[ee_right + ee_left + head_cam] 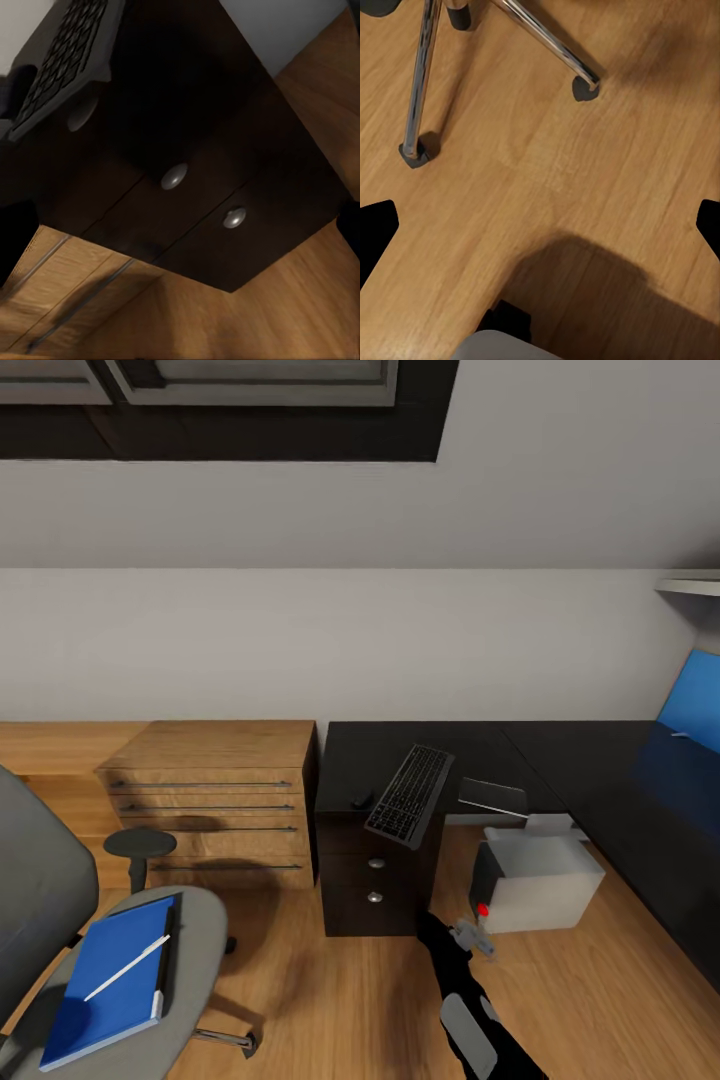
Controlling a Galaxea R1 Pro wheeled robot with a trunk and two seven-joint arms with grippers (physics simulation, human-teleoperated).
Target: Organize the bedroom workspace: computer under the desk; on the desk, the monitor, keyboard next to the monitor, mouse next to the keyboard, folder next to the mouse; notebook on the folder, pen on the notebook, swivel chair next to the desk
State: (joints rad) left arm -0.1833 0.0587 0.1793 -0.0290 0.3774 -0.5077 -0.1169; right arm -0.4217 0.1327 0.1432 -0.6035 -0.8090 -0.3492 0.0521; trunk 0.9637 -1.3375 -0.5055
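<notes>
The swivel chair (195, 940) stands at the lower left, away from the desk (560, 755). On its seat lies the blue folder (110, 985) with the white pen (127, 967) across it; a dark strip along the folder's right edge may be the notebook (172, 945). The keyboard (410, 795) lies on the desk, overhanging the front edge above the drawers; it also shows as the keyboard (64, 60). The mouse (361, 799) sits just left of it. The computer (545, 880) stands on the floor under the desk. My right gripper (470, 938) (180, 225) hangs open before the drawer unit (195, 187). My left gripper (540, 232) is open over bare floor by the chair's chrome legs (420, 75). I cannot make out the monitor.
A light wooden drawer chest (215, 800) stands against the wall, touching the desk's left side. The blue back panel (695, 700) rises at the far right. Wooden floor (330, 1000) lies open between chair and desk.
</notes>
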